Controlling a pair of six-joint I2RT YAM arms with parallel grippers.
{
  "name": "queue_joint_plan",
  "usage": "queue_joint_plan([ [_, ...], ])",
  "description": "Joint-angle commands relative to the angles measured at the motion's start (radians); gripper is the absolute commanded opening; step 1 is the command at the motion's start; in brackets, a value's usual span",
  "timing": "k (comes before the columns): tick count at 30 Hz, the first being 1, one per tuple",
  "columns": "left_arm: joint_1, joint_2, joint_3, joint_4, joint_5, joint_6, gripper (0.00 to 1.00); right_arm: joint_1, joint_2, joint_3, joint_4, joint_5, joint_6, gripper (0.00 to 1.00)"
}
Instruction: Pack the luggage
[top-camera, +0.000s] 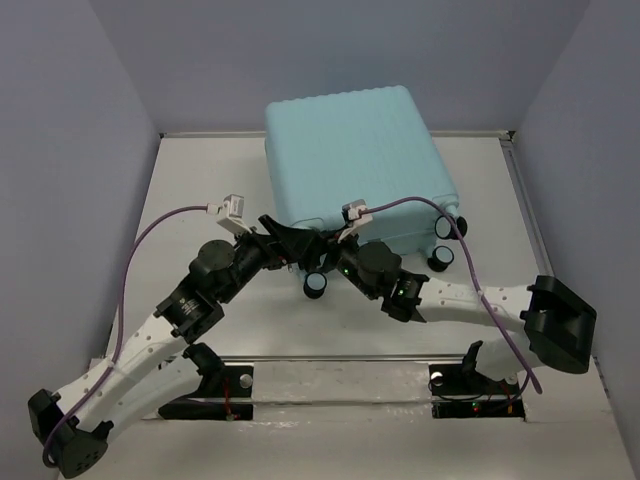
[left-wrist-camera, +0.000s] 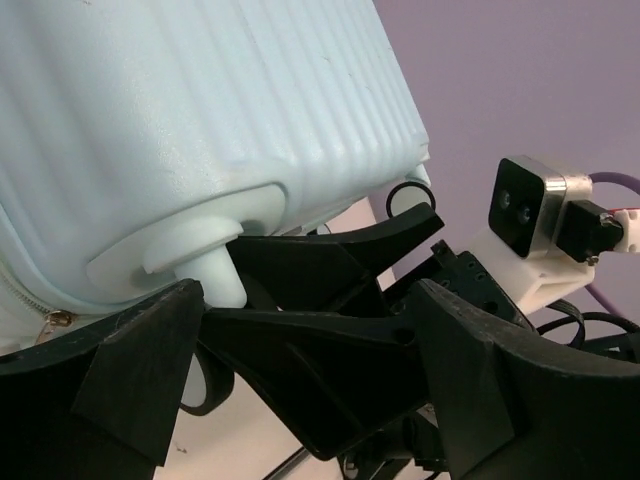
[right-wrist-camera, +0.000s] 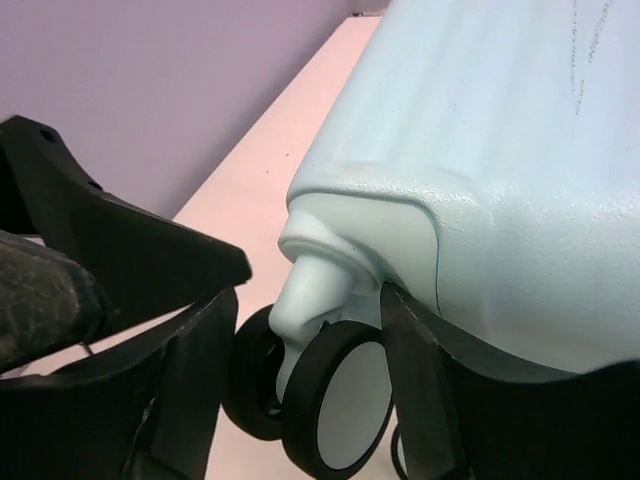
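Luggage (top-camera: 350, 160), ribbed pale aqua hard shell, left claw (left-wrist-camera: 308, 295) wide open, empty, right claw (right-wrist-camera: 307, 300) part-open astride round black caster (right-wrist-camera: 345, 400)

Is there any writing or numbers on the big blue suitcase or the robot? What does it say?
None to read.
The luggage shell is plain, with no brand or label showing.
Its wheels bear no writing.
The camera on the right wrist shows no mark.

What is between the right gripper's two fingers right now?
One caster wheel of the luggage stands between the fingers of the right gripper, one finger on each side. The right wrist view shows it.
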Motion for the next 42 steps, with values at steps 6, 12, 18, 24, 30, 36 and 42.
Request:
queue_joint_plan([
  [6,-0.015,-0.155,-0.045,-0.22,-0.24,0.095,0.89,-0.014,-0.06,0.033,-0.003,0.075,-0.108,0.07],
  [12,-0.015,-0.157,-0.222,-0.18,-0.211,0.017,0.79,-0.014,-0.1,0.072,-0.248,0.049,-0.163,0.07],
  [18,-0.015,-0.174,-0.3,-0.154,-0.272,-0.02,0.72,-0.014,-0.106,0.199,-0.48,-0.1,-0.166,0.83],
  [24,-0.013,-0.168,-0.317,-0.159,-0.344,-0.027,0.69,-0.014,-0.073,0.325,-0.662,-0.2,-0.204,0.94],
  [30,-0.001,-0.108,-0.323,-0.095,-0.367,0.014,0.68,0.018,0.055,0.492,-0.855,-0.133,-0.22,0.95],
  [36,0.036,-0.05,-0.338,-0.013,-0.329,0.049,0.67,0.029,0.176,0.624,-1.004,-0.033,-0.157,0.98],
  [42,0.065,-0.085,-0.4,0.058,-0.255,0.075,0.66,0.048,0.312,0.731,-1.087,0.088,-0.106,0.98],
])
